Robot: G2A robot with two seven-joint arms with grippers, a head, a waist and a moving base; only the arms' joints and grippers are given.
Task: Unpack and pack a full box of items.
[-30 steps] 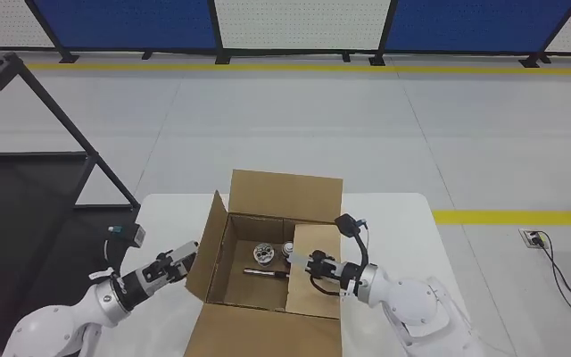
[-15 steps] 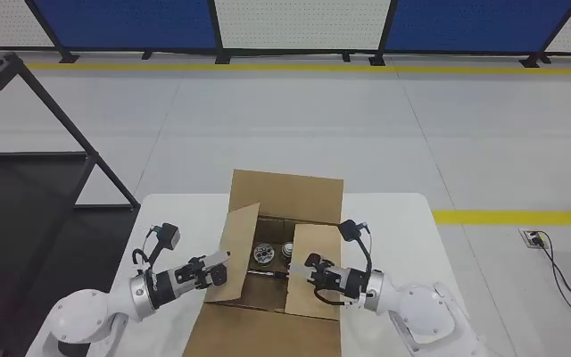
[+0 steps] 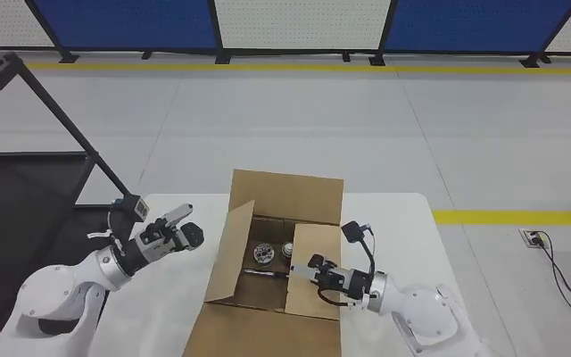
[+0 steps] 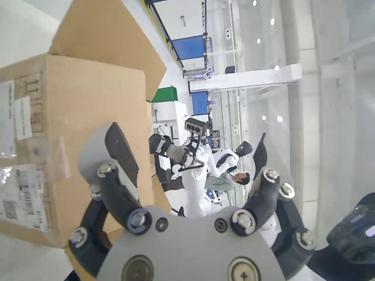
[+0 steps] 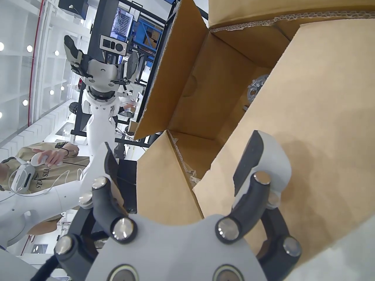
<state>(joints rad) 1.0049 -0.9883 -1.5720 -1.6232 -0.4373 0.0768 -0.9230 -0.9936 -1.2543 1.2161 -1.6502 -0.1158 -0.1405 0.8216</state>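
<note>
Top view: box (image 3: pixel 285 195) sits on the table (image 3: pixel 401 219) with its 9 o'clock flap standing and its 3 o'clock flap folded in over the opening. A round metal part (image 3: pixel 264 253) lies inside. Left gripper (image 3: pixel 186 225) hovers at 9 o'clock of the box, clear of the flap, fingers spread, nothing held. Right gripper (image 3: pixel 314 269) is at 3 o'clock over the folded flap, fingers also spread.

The right flap (image 3: pixel 314 268) folds in over the box (image 3: pixel 285 192), so a good chunk of what's inside is covered. A round metal part (image 3: pixel 264 253) and a dark stick-like thing (image 3: pixel 265 273) peek out, too small to identify, maybe tools. The box's near flap runs off the top view's bottom edge.
</note>
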